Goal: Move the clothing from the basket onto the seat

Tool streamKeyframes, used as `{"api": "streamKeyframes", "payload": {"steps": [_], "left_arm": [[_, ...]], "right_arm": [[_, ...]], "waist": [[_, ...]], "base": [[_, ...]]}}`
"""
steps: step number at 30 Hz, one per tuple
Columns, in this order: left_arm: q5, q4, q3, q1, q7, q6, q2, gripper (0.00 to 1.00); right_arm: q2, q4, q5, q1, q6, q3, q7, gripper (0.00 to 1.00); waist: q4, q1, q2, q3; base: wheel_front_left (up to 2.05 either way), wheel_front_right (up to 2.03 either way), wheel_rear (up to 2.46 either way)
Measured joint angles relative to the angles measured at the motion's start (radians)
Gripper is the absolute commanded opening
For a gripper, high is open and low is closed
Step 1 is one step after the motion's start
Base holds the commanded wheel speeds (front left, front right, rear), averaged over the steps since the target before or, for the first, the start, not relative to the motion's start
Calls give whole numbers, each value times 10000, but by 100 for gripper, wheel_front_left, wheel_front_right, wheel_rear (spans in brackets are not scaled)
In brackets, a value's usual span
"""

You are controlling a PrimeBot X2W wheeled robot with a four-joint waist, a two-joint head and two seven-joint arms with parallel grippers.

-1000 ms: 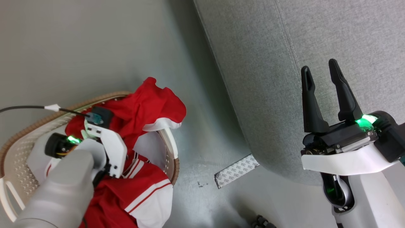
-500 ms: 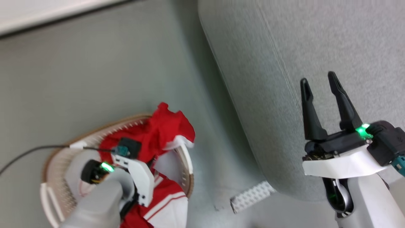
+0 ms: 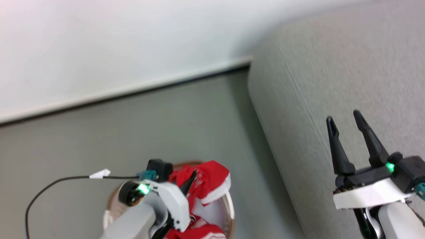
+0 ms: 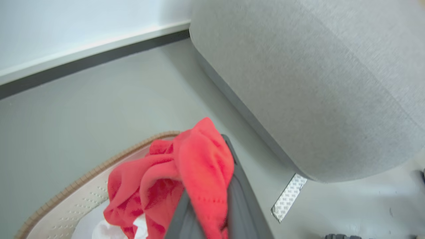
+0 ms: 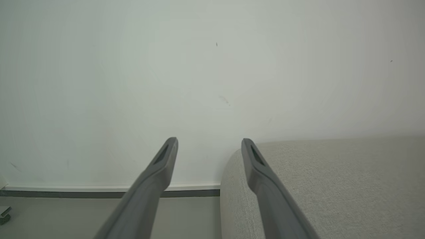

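So the left jaws are clamped fully shut on a bunched red fold of the clothing [image 4: 196,172]. In the left wrist view you can see the fabric pinched between the 2 dark fingers [image 4: 241,199] and flopping over the top of them. That fold is held up above the brown rim of the basket [image 4: 83,181], while the rest of the garment, white panels and stripe trim included, hangs down inside it, so the clothing is basically half in, half out. Grabbing a fat bunch rather than an edge makes sense to me: loose jersey fabric slips, and a thick pinch should drag the whole piece along. The basket sits on the floor [image 4: 99,99] just beside the rounded arm of the seat [image 4: 315,83], which keeps the carry short. The right jaws are spread wide with nothing in them, hovering over the seat's arm and pointing at the wall [image 5: 199,66], parked out of the way I'd guess. My read: lift stage, nothing on the seat yet that I can see. Watch for the trailing part snagging the rim and tipping the basket.
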Motion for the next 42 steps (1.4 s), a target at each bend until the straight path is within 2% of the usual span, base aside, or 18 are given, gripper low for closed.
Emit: {"api": "streamKeyframes", "payload": {"steps": [4,10,16,23,30,42], "left_arm": [[293,-1043,721,87,-15,12,111,0],[1162,-2830,1770,502,-25,276,326,0],[1778,-4399,2366,714,-25,458,570,0],[1952,-5676,2600,556,127,750,932,0],[1916,-6817,2832,351,594,1097,1373,0],[1860,-7382,2711,544,853,1285,1519,0]], "right_arm": [[-196,100,63,291,0,17,-2,100],[-362,169,188,741,0,42,-2,100],[-418,207,357,1107,0,88,-2,100],[-407,280,439,1493,0,274,-2,100],[-313,278,531,1616,0,583,0,100],[-445,374,646,1451,0,1313,-2,100]], "waist": [[405,0,0,-766],[1036,-1,0,-1727],[1580,-2,0,-2456],[2109,-1,0,-2924],[2249,0,0,-3055],[2242,1,0,-3071]], "base": [[0,0,0],[0,0,0],[0,0,0],[0,0,0],[0,0,0],[0,0,0]]}}
